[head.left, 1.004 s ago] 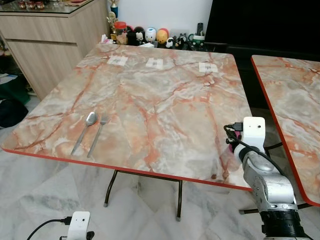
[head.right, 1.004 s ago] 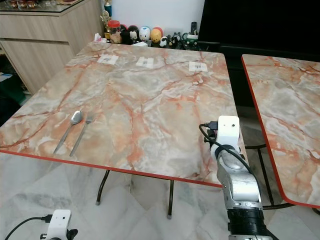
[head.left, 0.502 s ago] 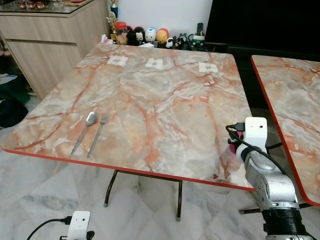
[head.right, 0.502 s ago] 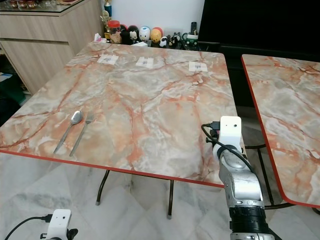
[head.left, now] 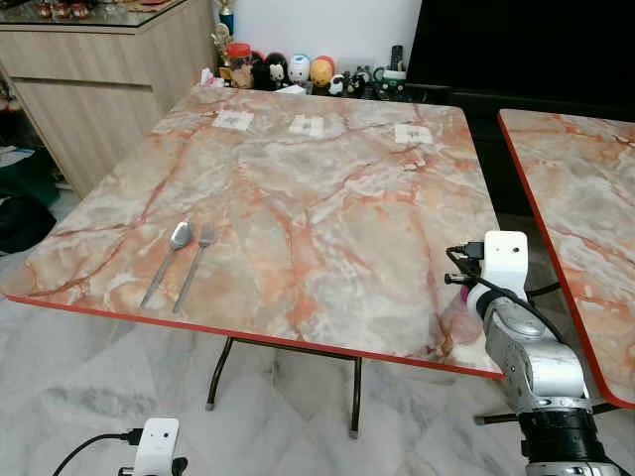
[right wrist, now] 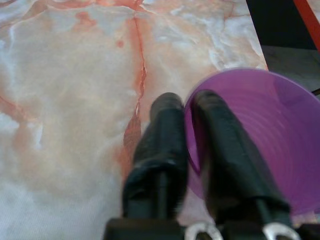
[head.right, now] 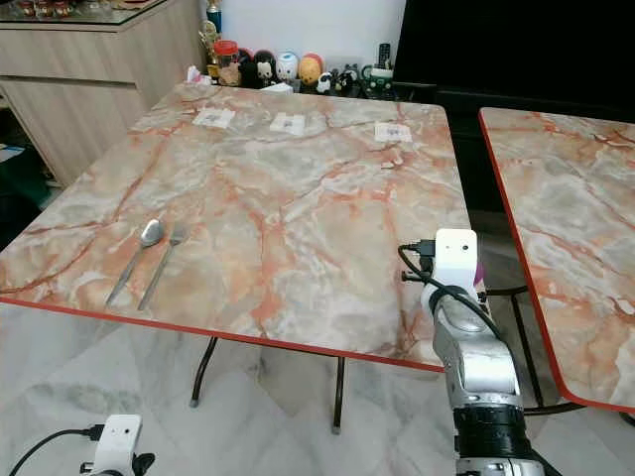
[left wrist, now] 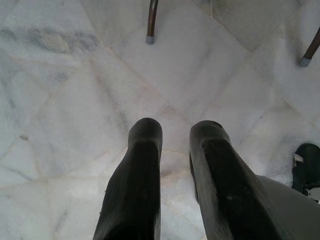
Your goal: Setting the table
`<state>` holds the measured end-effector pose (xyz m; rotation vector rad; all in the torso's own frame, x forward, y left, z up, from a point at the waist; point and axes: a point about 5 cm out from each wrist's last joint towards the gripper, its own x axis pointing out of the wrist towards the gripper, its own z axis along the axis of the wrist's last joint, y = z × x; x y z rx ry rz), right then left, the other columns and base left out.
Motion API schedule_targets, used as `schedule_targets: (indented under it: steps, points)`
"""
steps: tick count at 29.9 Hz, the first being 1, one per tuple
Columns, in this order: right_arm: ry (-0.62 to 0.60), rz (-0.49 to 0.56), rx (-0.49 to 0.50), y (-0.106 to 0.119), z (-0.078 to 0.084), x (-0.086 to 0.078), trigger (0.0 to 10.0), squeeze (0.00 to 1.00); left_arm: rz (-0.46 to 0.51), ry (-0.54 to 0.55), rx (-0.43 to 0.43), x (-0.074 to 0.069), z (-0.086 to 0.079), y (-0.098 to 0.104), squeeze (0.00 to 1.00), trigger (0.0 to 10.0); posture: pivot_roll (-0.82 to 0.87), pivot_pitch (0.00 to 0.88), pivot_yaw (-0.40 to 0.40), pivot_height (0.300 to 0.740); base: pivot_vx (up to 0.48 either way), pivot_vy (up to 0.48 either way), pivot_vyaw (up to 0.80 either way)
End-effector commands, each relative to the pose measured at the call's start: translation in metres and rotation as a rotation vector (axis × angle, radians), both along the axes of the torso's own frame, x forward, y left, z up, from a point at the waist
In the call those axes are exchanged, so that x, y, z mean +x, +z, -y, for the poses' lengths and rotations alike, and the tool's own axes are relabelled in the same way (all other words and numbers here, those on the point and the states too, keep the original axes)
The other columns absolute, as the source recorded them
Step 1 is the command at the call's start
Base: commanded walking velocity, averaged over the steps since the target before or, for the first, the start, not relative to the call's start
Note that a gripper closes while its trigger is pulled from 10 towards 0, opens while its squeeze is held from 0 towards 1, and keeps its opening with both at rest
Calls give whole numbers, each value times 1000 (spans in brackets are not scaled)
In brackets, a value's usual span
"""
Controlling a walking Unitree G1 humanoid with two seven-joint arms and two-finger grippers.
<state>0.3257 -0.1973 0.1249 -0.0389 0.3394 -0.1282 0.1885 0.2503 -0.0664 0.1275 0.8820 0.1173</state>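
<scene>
A home dining area: a marble-patterned worktop on folding metal legs stands on a pale marble-tiled floor, with a wooden sideboard beside it and a row of cartoon figurines along the white wall.

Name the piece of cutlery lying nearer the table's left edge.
The spoon; the fork lies just right of it, both parallel near the table's front edge.
</scene>
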Motion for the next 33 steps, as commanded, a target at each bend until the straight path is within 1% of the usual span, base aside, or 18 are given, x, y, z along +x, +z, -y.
schedule_targets:
  steps: [1, 9, 16, 18, 20, 21, 23, 24, 26, 30, 32, 33]
  points:
    - [-6, -6, 14, -1, 1, 1, 0, 0, -6, 9, -3, 0, -1, 0, 0, 10000, 54, 6, -28, 740, 0, 0, 0]
    - [-4, -8, 17, -1, 0, 1, 0, 0, -4, 11, -2, 1, -2, 1, 0, 10000, 54, 6, -28, 740, 0, 0, 0]
    - [-3, -15, 25, -5, -5, 1, 0, 0, -1, 13, 1, 1, -1, 1, 0, 10000, 64, 4, -34, 740, 0, 0, 0]
    - [-11, 6, 29, -4, -6, 1, 0, 0, 1, 14, 3, 1, -1, 1, 0, 10000, 64, 4, -34, 740, 0, 0, 0]
    - [-11, 6, 29, -4, -6, 1, 0, 0, 1, 14, 3, 1, -1, 1, 0, 10000, 64, 4, -34, 740, 0, 0, 0]
    - [-94, 160, 24, 10, -6, 2, 0, 0, 4, 14, 10, 2, -1, 1, 0, 10000, 57, 3, -33, 740, 0, 0, 0]
    - [-167, 267, 19, 18, -8, -2, 0, 0, 5, 13, 11, 2, -1, 1, 0, 10000, 59, 3, -34, 740, 0, 0, 0]
    - [-181, 291, 16, 19, -9, -4, 0, 0, 6, 12, 11, 2, -1, 1, 0, 10000, 59, 3, -34, 740, 0, 0, 0]
    - [-188, 302, 13, 19, -10, -6, 0, 0, 6, 12, 10, 2, 0, 1, 0, 10000, 59, 5, -37, 740, 0, 0, 0]
    - [-204, 348, -8, 16, -16, -15, 0, 0, 7, 12, 9, 2, 0, 1, 0, 10000, 61, 9, -39, 740, 0, 0, 0]
    - [-222, 407, 14, 17, -13, -22, 0, 0, 5, 12, 10, 2, 0, 1, 0, 10000, 54, 15, -40, 740, 0, 0, 0]
    - [-232, 437, -22, 16, -10, -28, 0, 0, 3, 11, 10, 1, 0, 0, 0, 10000, 54, 15, -40, 740, 0, 0, 0]
